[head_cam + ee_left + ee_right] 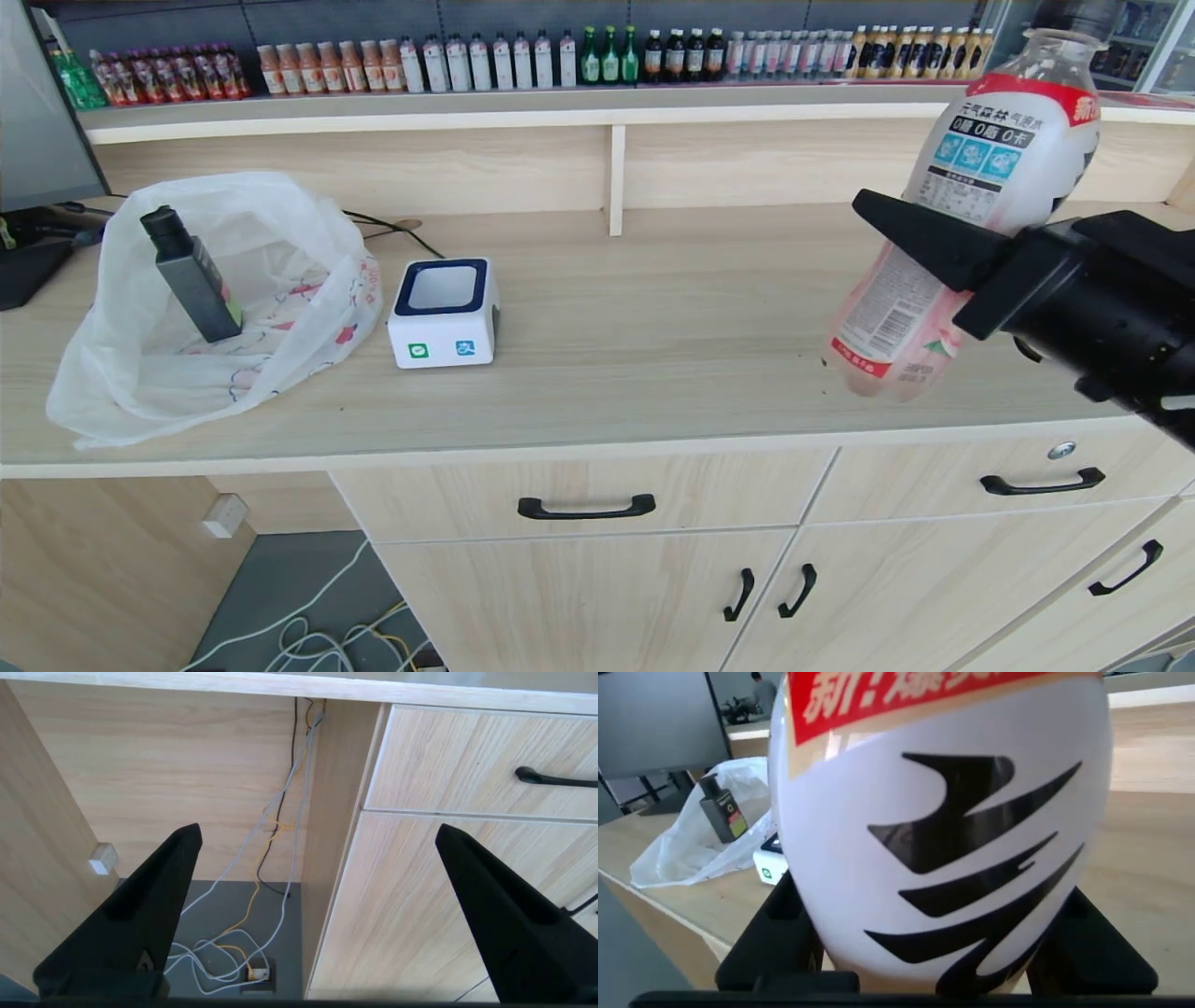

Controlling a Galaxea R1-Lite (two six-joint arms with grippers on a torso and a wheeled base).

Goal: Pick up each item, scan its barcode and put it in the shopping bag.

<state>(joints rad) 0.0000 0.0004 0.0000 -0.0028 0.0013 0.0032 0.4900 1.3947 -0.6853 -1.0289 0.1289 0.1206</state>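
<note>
**Holding a drink bottle at the right of the frame**

The right gripper (980, 219) has its black jaws closed on the drink bottle (1013, 121), one on each side of its middle part. The bottle is pale pink and white with a red band under the neck. It is tilted: the neck goes to the upper right corner of the head view and the base comes down toward the front edge of the tabletop (653, 317). A barcode shows on the lower part of its label.

The left gripper (322, 919) is lower than the tabletop edge, in front of the wooden cabinet. Its jaws are wide apart and nothing is between them. Behind them, cables (234, 952) lie on the floor.

At centre left on the tabletop stands the scanner (443, 313), a white cube with a dark blue rim. Just beside it on the left lies the shopping bag (308, 233), white and open. A dark bottle (191, 275) leans inside it with the cap up.

At the top of the frame, a shelf (560, 98) carries a long row of bottles. Below the tabletop are drawers (586, 481) with black handles.
</note>
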